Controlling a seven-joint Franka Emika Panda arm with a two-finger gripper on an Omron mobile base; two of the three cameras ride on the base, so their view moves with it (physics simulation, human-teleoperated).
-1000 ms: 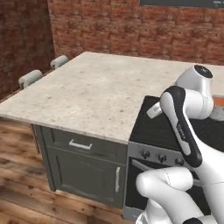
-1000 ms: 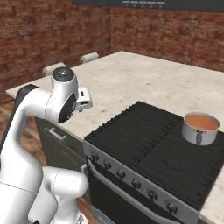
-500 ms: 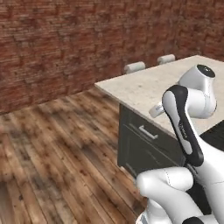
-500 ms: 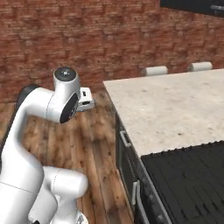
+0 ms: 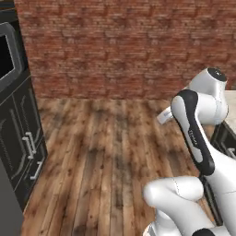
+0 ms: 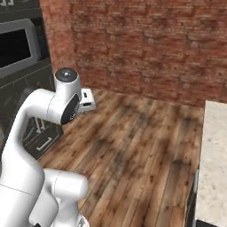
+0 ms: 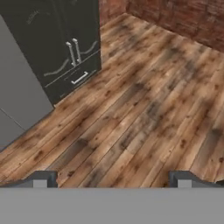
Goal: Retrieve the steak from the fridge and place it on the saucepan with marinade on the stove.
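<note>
In the left base view I see my arm (image 5: 198, 129) folded over bare wooden floor (image 5: 101, 152), the dark cabinet (image 5: 20, 138) with a wall oven (image 5: 7, 60) off to its left. The risk I judge here — swinging wide, the elbow or base could clip that cabinet or the counter edge (image 5: 229, 103) behind.

The right base view gives the brick wall (image 6: 146, 44) ahead and pale countertop (image 6: 212, 164) to the arm's right.

In the hand view the gripper (image 7: 111, 179) is spread wide, holding nothing; planks lie below it, cabinet doors (image 7: 65, 43) up and left, and a light-grey panel (image 7: 17, 100) beside them — possibly the fridge. I can't see the steak; presumably it's shut inside.
</note>
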